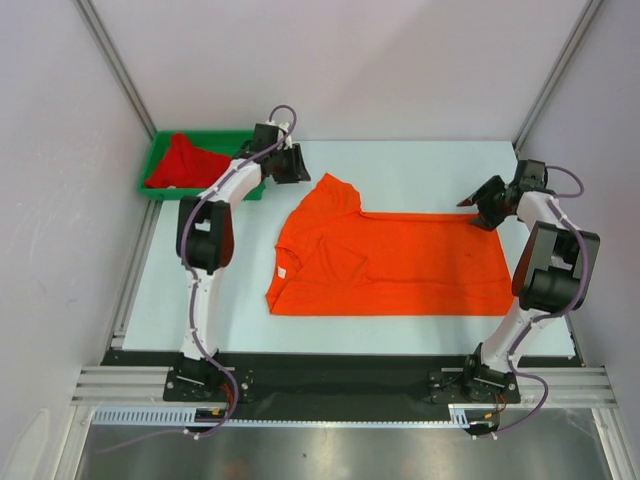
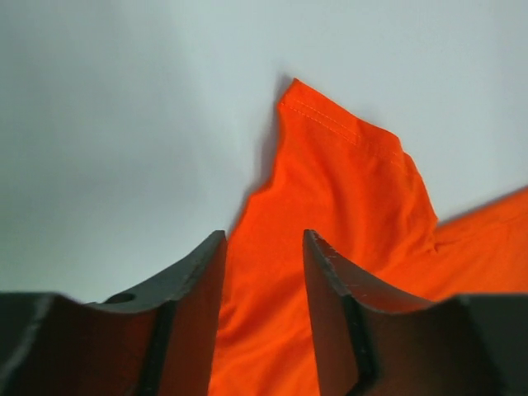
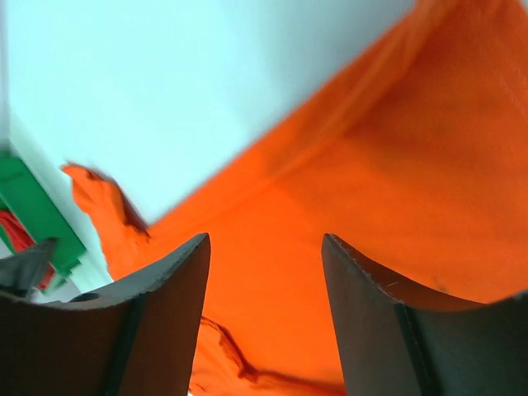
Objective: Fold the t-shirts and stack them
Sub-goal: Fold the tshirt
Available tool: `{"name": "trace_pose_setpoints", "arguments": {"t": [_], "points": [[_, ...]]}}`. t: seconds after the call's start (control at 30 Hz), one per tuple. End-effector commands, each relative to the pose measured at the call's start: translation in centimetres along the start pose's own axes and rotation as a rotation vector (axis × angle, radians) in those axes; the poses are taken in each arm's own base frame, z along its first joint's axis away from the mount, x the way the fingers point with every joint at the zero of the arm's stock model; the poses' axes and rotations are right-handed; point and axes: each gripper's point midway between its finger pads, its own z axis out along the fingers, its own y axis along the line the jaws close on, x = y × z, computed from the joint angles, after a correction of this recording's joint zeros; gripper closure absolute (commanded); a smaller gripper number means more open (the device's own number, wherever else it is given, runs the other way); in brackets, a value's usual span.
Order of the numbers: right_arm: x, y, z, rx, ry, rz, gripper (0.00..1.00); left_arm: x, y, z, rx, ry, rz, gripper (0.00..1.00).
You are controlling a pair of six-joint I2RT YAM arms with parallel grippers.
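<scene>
Showed bright orange soft cloth t-shirt (image 1: 390, 265) flat beneath both pincers: left pincer (image 2: 264, 235) spread above its sleeve, right pincer (image 3: 264, 239) spread at its hem corner. Judged light and limp; best pinched at edges.

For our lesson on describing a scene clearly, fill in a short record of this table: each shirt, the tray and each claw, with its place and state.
orange shirt: lying flat on the table, one sleeve pointing to the far side
red shirt: bunched up in the green tray, far left corner
left claw: open, over the orange sleeve, holding nothing
right claw: open, over the orange shirt's far right corner, holding nothing
stack: not yet made
</scene>
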Motion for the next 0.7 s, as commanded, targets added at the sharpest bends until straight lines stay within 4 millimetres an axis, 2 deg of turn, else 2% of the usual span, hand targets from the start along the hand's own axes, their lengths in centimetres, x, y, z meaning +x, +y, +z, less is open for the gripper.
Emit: {"name": "trace_pose_setpoints", "arguments": {"t": [0.0,0.1,0.13,0.17,0.2,0.3,0.43,0.57,0.67], "points": [[-4.4,2.5,-0.4,-0.099,-0.094,0.025,0.38,-2.5,-2.3,1.7,0.087,-0.081,0.025,0.50],[-4.9,1.5,0.4,-0.095,-0.065,0.060,0.39,-1.8,-2.1,3.9,0.101,-0.083,-0.002,0.47],[-5.4,1.9,0.2,-0.100,-0.068,0.054,0.38,-1.6,-2.3,4.2,0.105,-0.085,-0.026,0.46],[-5.0,1.2,0.5,-0.071,-0.047,0.067,0.39,-1.0,-2.0,4.8,0.103,-0.079,-0.045,0.45],[-5.2,1.2,0.4,-0.067,-0.054,0.062,0.38,-1.3,-2.3,5.0,0.117,-0.099,-0.074,0.43],[-6.1,0.2,0.4,-0.043,-0.082,0.068,0.37,-0.7,-2.6,5.8,0.139,-0.100,-0.125,0.42],[-6.8,-1.5,1.2,-0.044,-0.065,0.136,0.36,-0.2,-2.8,6.6,0.146,-0.097,-0.158,0.41],[-7.8,-1.5,1.8,-0.068,-0.072,0.161,0.37,-0.4,-2.7,7.5,0.142,-0.117,-0.161,0.41],[-8.5,-1.7,1.9,-0.068,-0.078,0.169,0.37,0.2,-2.6,7.8,0.139,-0.097,-0.178,0.43]]}}
